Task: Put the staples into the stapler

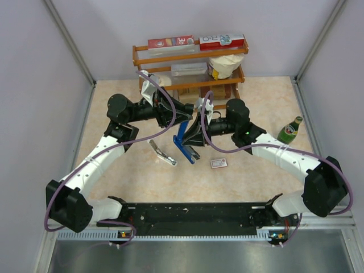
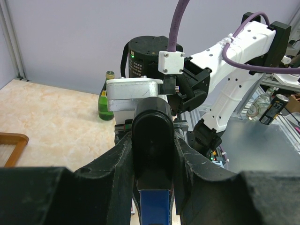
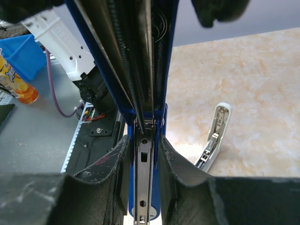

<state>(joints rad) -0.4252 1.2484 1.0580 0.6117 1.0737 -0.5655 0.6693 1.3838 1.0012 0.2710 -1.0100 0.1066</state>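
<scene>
The left gripper (image 2: 152, 140) clamps the black top of the blue metal stapler (image 1: 183, 139). The right gripper (image 3: 144, 143) pinches its blue base

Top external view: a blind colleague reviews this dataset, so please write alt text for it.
At centre frame, the left gripper and right gripper both clamp an opened blue stapler. A white stapler lies to its left, a red-and-white staple box to its right, a wooden rack behind.

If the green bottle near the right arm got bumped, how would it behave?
The green bottle stands upright, tall and narrow, so it probably tips easily. Once down, its round body would likely roll across the table.
</scene>
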